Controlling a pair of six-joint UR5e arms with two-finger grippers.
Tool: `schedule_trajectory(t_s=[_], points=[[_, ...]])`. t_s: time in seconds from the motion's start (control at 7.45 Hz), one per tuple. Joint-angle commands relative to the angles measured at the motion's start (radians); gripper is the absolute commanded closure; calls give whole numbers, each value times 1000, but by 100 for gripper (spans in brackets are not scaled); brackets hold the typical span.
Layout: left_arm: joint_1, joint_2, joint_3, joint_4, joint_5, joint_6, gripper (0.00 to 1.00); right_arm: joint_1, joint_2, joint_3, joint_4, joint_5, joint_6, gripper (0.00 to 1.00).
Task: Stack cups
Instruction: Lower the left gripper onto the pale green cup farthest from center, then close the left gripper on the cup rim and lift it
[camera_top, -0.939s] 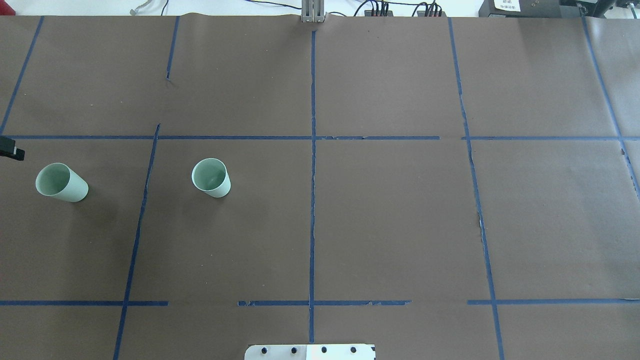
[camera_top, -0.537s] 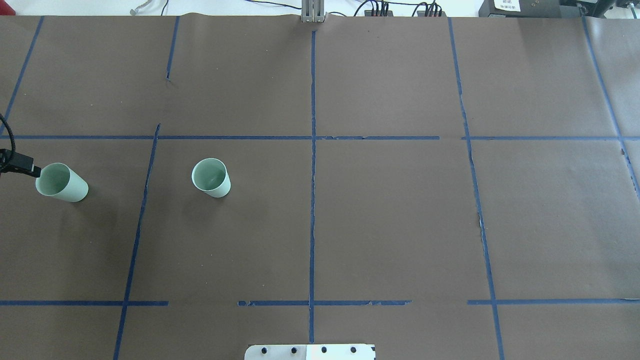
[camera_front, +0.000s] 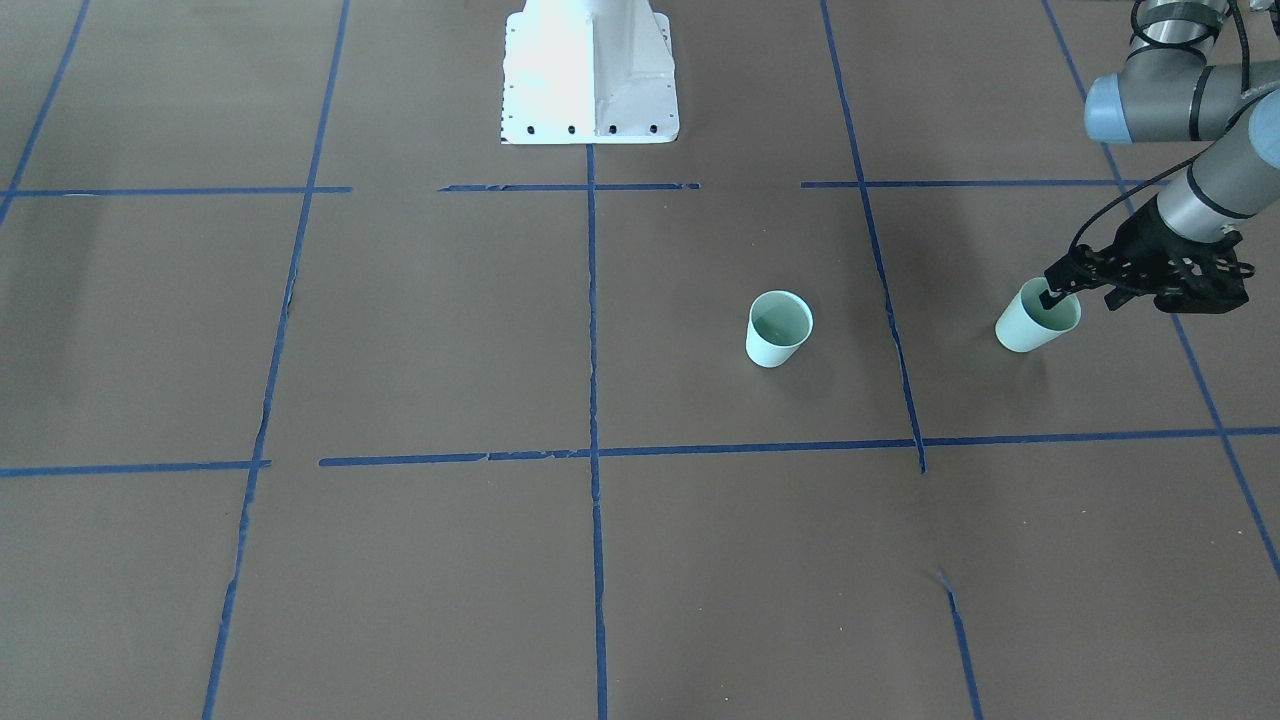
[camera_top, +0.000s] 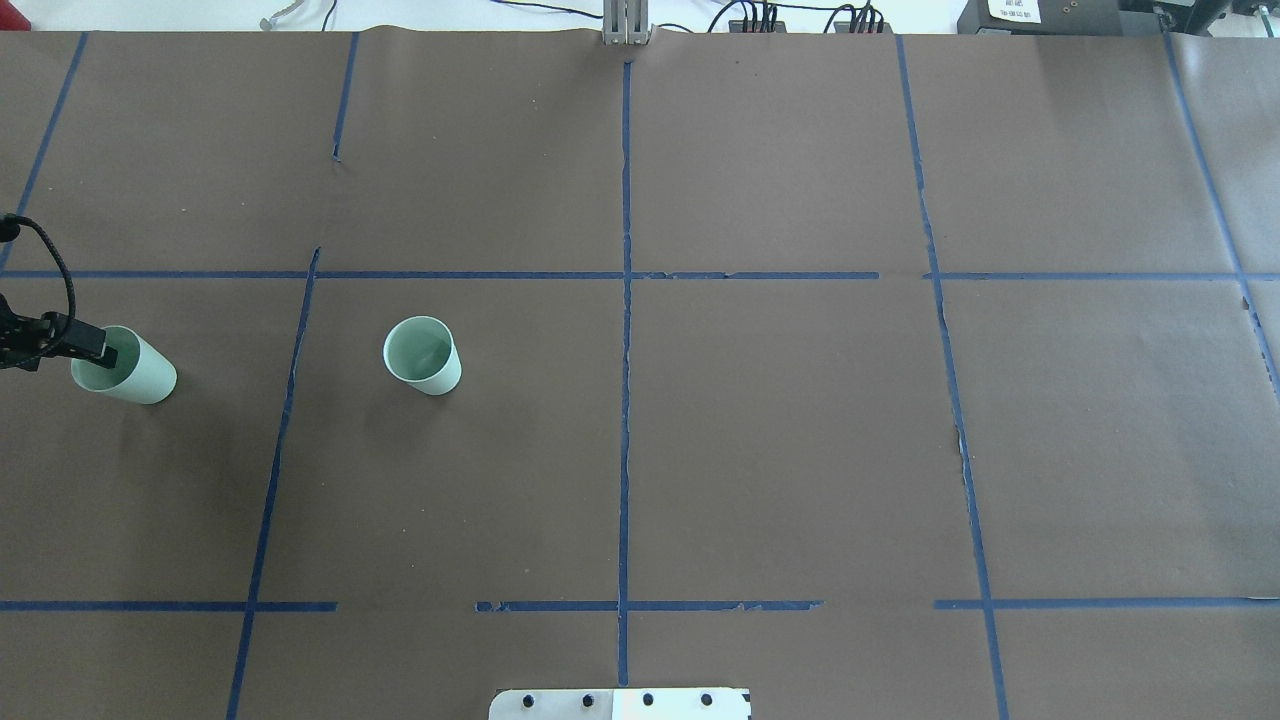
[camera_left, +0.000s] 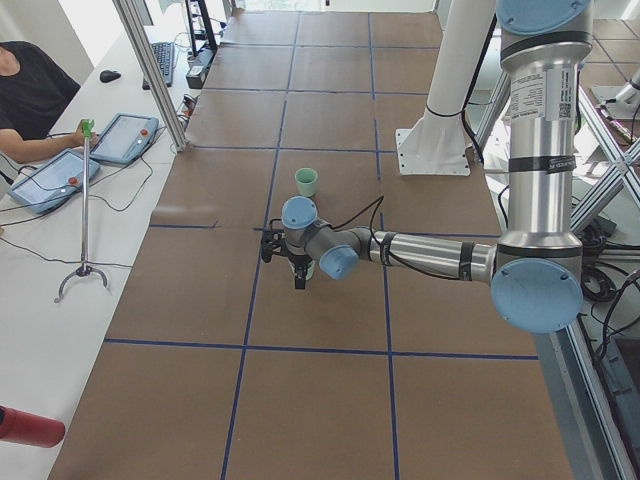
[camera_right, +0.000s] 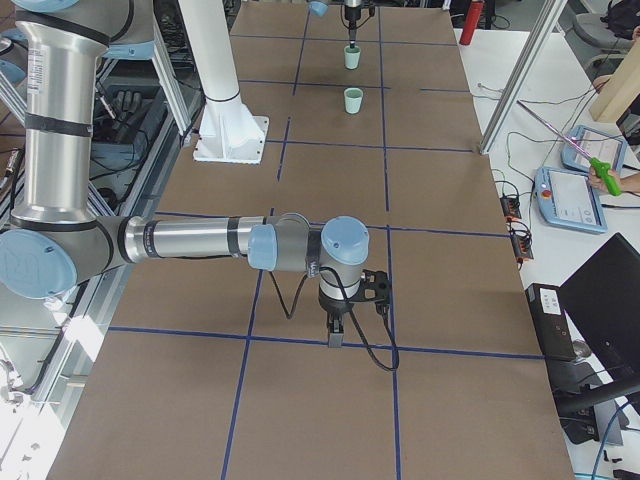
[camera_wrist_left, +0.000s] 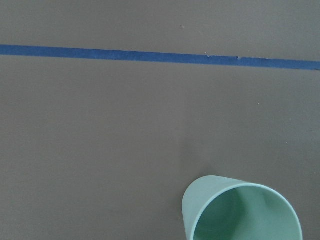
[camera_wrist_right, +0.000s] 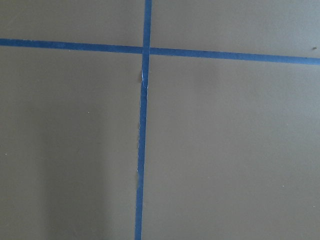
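2 pale green cups stand upright and well apart on the brown table (camera_top: 780, 450), not stacked. The first cup (camera_top: 130, 370) sits near the table's end on the robot's left. The second cup (camera_top: 422, 354) stands closer to the middle, and 1 blue tape line (camera_top: 285, 420) runs between them.

The left gripper (camera_front: 1078, 297) hangs over the first cup, pointing down. 1 dark finger (camera_front: 1050, 296) dips into the cup's mouth. The other finger seems to stand just outside the wall, on the side away from the second cup. The jaws look spread, with the cup's wall between them, and they clamp nothing. The cup rests flat on the table. In the left wrist view the first cup fills the lower right corner and a tape line crosses near the top.

The right gripper (camera_right: 336, 330) shows only in the view from the table's right end. There it points down, well above the table beside a tape crossing, far from both cups. That view does not tell whether its jaws are parted or closed. The right wrist view shows only brown paper and 2 crossing tape lines.

The robot's white base (camera_front: 590, 75) stands at the middle of the table's edge. An operator (camera_left: 30, 90) sits beside the table in the view from the left end.
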Motion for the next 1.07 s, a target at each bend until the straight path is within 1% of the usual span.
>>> schedule_trajectory(t_s=[0.0,0.13,0.27,0.54,0.67,0.8,0.94], points=[[18,-9,11,-2,0,3,59,1,0,0,0,0,0,0],[18,-9,15,-2,0,6,81,1,0,0,0,0,0,0],[16,-9,15,-2,0,8,100,-1,0,0,0,0,0,0],[9,-7,-4,0,-1,14,100,1,0,0,0,0,0,0],[-4,11,-67,12,-13,17,100,1,0,0,0,0,0,0],[-57,19,-125,52,-39,17,100,-1,0,0,0,0,0,0],[-98,16,-193,154,-105,20,100,1,0,0,0,0,0,0]])
